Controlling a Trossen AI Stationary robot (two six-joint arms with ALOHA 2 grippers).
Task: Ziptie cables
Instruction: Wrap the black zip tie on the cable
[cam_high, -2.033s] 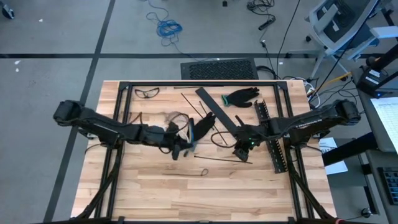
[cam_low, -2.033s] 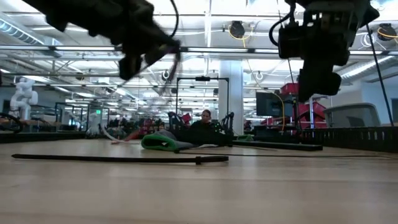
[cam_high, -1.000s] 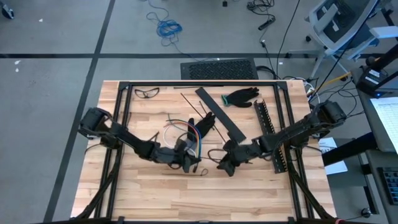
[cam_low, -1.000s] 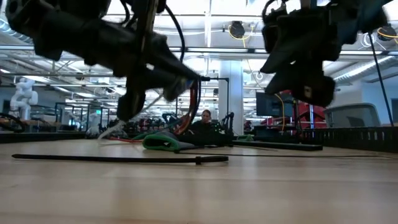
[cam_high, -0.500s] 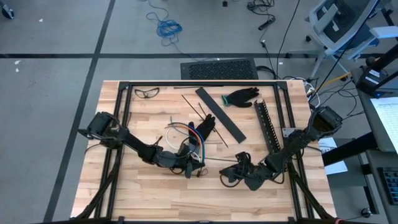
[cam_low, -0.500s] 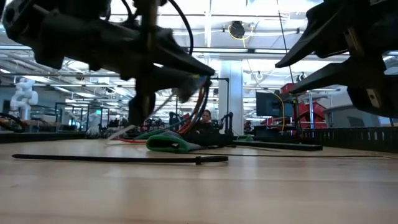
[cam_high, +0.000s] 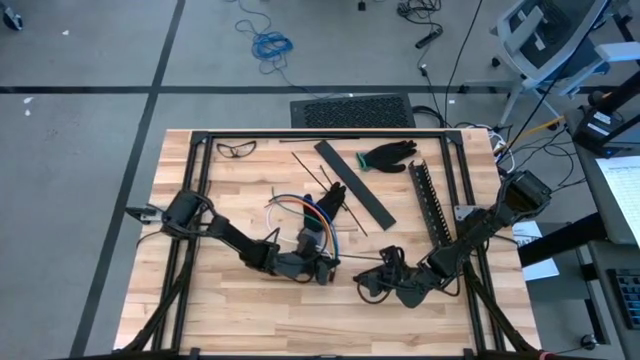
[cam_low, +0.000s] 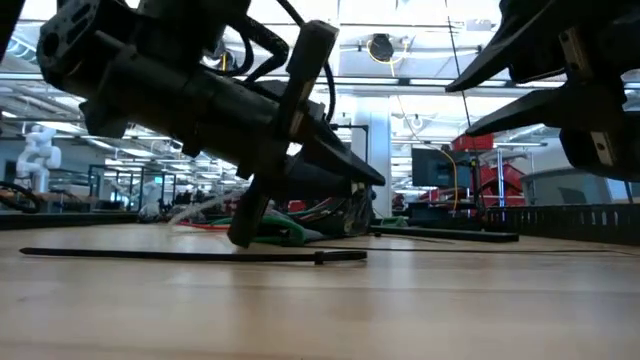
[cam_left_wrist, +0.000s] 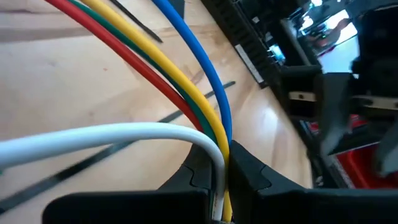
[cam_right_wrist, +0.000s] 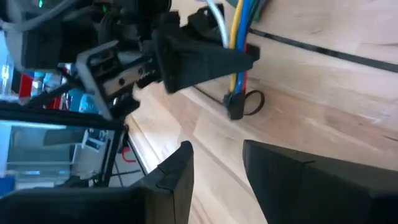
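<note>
The cables (cam_left_wrist: 186, 99) are clamped between the left gripper's (cam_high: 322, 268) fingers, gathered for tying. Facing them, the right gripper (cam_high: 368, 287) is held partly open, empty, near the ziptie (cam_low: 190, 256).

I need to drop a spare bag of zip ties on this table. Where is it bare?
Bare wood lies along the near edge, below both arms, and in the left strip below the safety glasses. The middle is crowded: the cables, the black glove, the slotted strip and the flat bar.
</note>
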